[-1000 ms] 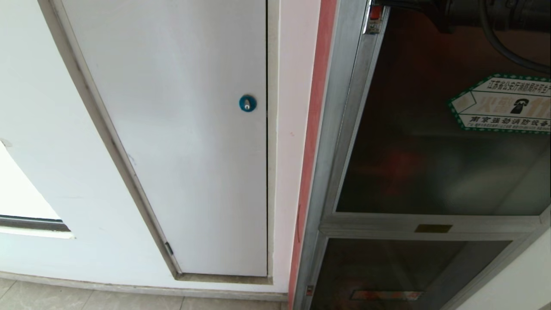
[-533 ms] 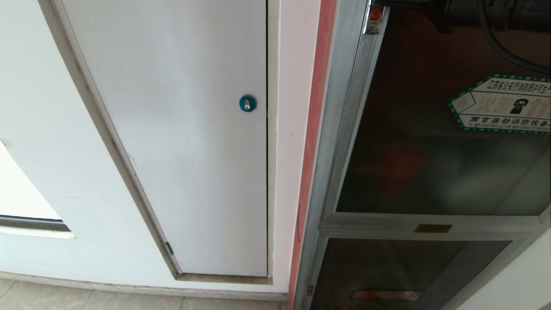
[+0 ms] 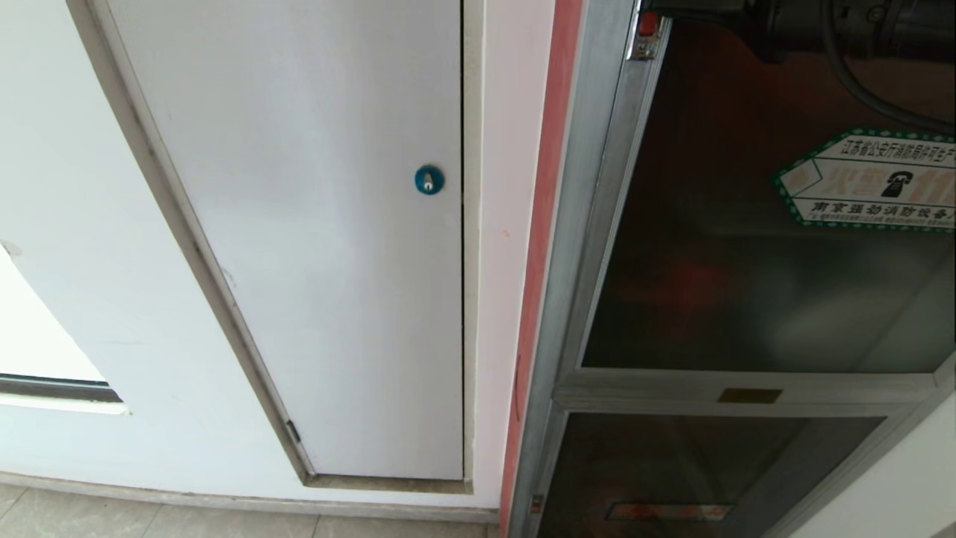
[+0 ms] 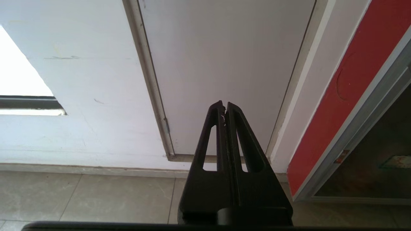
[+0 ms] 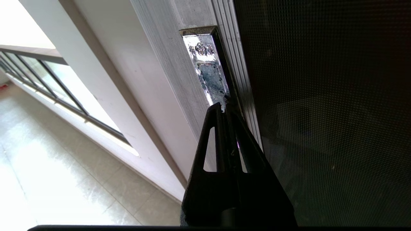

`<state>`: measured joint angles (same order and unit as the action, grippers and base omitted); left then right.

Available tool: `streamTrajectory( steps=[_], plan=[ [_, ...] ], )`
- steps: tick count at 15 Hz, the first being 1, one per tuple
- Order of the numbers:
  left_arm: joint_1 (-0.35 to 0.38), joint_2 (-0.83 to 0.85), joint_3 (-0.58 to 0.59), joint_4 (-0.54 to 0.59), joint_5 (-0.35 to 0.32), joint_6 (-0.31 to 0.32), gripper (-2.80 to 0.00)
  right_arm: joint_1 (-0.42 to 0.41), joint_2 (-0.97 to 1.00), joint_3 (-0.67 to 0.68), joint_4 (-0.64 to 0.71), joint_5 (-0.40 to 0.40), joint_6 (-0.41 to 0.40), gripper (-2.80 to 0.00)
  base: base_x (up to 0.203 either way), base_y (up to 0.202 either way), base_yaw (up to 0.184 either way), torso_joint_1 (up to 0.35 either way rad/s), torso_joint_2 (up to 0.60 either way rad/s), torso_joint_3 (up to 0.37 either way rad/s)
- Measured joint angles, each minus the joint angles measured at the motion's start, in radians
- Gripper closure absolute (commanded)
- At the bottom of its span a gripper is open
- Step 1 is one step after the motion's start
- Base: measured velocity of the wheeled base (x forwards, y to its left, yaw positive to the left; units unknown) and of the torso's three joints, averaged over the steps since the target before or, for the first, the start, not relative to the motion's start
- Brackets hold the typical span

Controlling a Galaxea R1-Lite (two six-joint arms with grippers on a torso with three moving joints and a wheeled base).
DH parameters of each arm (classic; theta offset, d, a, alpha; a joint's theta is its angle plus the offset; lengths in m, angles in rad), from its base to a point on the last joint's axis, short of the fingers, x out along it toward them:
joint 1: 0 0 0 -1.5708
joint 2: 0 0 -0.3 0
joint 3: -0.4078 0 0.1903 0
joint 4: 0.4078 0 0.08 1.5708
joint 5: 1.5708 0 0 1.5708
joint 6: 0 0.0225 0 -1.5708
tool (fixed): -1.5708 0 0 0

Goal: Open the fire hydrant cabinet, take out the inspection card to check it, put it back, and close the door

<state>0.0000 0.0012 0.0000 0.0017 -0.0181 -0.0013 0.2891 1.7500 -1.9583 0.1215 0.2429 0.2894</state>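
The fire hydrant cabinet [image 3: 575, 261], a silver aluminium frame set into a white wall [image 3: 89, 224], fills the right part of the head view. Its door [image 3: 747, 246], the large upper pane of dark smoked glass, lies nearly flush in the frame; whether a crack has opened along the latch edge cannot be told. A green-bordered hexagonal sticker [image 3: 866, 179] sits on the glass toward the right edge of the pane. The red latch [image 3: 647, 24] shows at the upper left corner of the door, on the frame's inner edge. Red shapes show dimly through the glass; the inspection card cannot be made out. Below the door's bottom rail lies a smaller dark glass panel [image 3: 702, 471].

The right gripper [image 5: 224, 107] has its fingers pressed together with nothing between them, the tips touching or just at the lower end of the shiny metal latch plate [image 5: 208, 70] on the door's edge. The right arm [image 3: 806, 22] crosses the top right corner of the head view.

The left gripper [image 4: 224, 104] is likewise closed and empty, hanging low before the plain white door [image 3: 314, 239] with its blue round lock [image 3: 429, 179], above the tiled floor [image 4: 86, 195].
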Motion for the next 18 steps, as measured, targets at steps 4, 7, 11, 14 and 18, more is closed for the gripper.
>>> streamTrajectory(
  steps=[4, 7, 11, 14, 18],
  plan=[
    [0.0, 0.0, 0.0, 0.0, 0.0, 0.0, 0.0, 0.0, 0.0, 0.0, -0.001, 0.0, 0.0, 0.0, 0.0, 0.0, 0.0, 0.0, 0.0, 0.0],
    [0.0, 0.0, 0.0, 0.0, 0.0, 0.0, 0.0, 0.0, -0.011, 0.005, 0.006, 0.002, 0.001, 0.0, 0.0, 0.0, 0.0, 0.0, 0.0, 0.0],
    [0.0, 0.0, 0.0, 0.0, 0.0, 0.0, 0.0, 0.002, -0.039, 0.03, 0.009, 0.004, 0.002, 0.0, 0.0, 0.0, 0.0, 0.0, 0.0, 0.0],
    [0.0, 0.0, 0.0, 0.0, -0.001, 0.0, 0.0, 0.002, -0.067, 0.058, 0.008, 0.003, 0.004, 0.0, 0.0, 0.0, 0.0, 0.0, 0.0, 0.0],
    [0.0, 0.0, 0.0, 0.0, 0.0, 0.0, 0.0, 0.004, -0.096, 0.078, 0.01, 0.005, 0.005, 0.0, 0.0, 0.0, 0.0, 0.0, 0.0, 0.0]
  ],
)
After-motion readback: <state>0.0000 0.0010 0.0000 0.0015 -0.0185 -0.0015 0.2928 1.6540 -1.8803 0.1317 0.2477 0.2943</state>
